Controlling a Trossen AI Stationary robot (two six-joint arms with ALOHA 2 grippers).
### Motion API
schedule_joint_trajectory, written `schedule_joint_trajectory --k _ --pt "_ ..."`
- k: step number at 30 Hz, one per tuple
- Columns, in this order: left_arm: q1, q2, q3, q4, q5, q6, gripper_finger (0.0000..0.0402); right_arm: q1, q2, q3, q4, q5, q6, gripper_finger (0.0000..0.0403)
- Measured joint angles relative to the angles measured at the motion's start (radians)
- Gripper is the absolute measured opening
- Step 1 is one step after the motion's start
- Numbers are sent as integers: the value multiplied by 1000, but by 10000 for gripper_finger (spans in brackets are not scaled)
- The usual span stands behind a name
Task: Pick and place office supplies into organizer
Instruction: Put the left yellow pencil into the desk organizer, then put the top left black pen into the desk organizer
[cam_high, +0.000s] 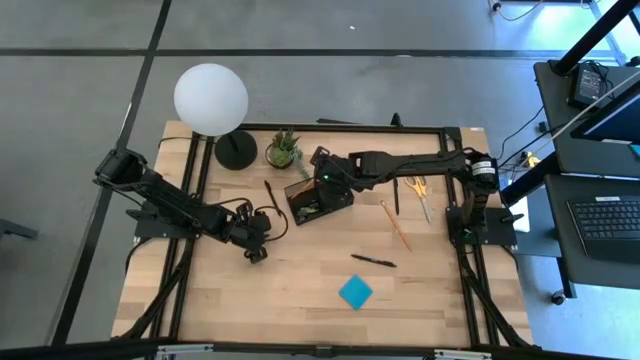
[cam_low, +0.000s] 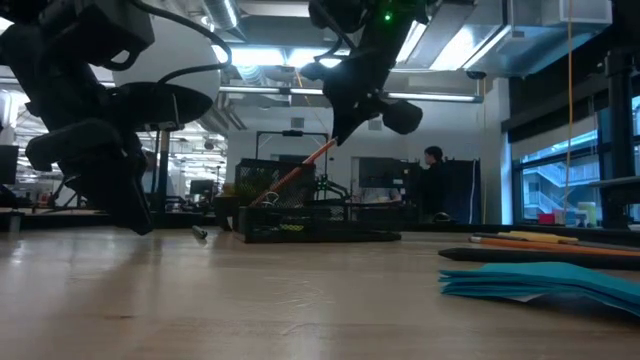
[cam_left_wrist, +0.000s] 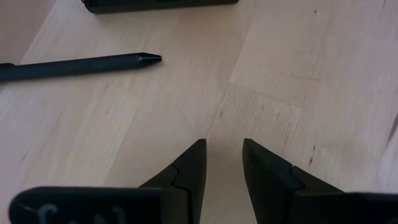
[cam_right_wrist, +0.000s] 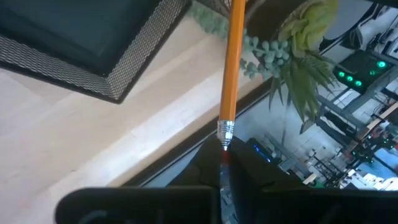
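My right gripper (cam_high: 322, 175) hangs over the black mesh organizer (cam_high: 318, 200), shut on an orange pencil (cam_low: 298, 172). The pencil slants down into the organizer (cam_low: 310, 218). My left gripper (cam_high: 258, 243) hovers low over bare table to the organizer's left, with its fingers a little apart (cam_left_wrist: 224, 155). A black pen (cam_left_wrist: 81, 65) lies on the table ahead of it. On the table lie another orange pencil (cam_high: 395, 225), a second black pen (cam_high: 372, 261), a third black pen (cam_high: 397, 195), yellow-handled scissors (cam_high: 418, 190) and a blue sticky-note pad (cam_high: 355, 291). My right gripper pinches the pencil's eraser end (cam_right_wrist: 225, 144), just behind the metal ferrule, between its two fingers. The fingers run along the pencil, coming from above and slanting down. The pencil is tilted, its point end (cam_low: 258, 200) down at the organizer; whether it touches there I cannot tell.
A small potted plant (cam_high: 283, 150) and the round black lamp base (cam_high: 236, 150) with its white globe (cam_high: 210, 97) stand just beyond the organizer. Black frame rails run along the table's sides and far edge (cam_high: 440, 128). Bare wood lies near the front edge (cam_high: 250, 300).
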Motion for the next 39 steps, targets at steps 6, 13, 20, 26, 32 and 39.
schedule_joint_trajectory --k 6,13,20,26,32,39 --pt "0 0 0 0 0 0 97 6 0 0 0 0 -27 17" --pt "0 0 0 0 0 0 97 9 0 0 39 -9 -48 36" --pt "0 0 0 0 0 0 98 9 0 0 50 -27 -51 70" --pt "0 0 0 0 0 0 97 9 0 0 51 -28 28 74" --pt "0 0 0 0 1 -2 97 8 -58 0 3 -29 282 75" --pt "-7 0 0 1 26 -26 97 -26 -211 -15 -249 -301 757 72"
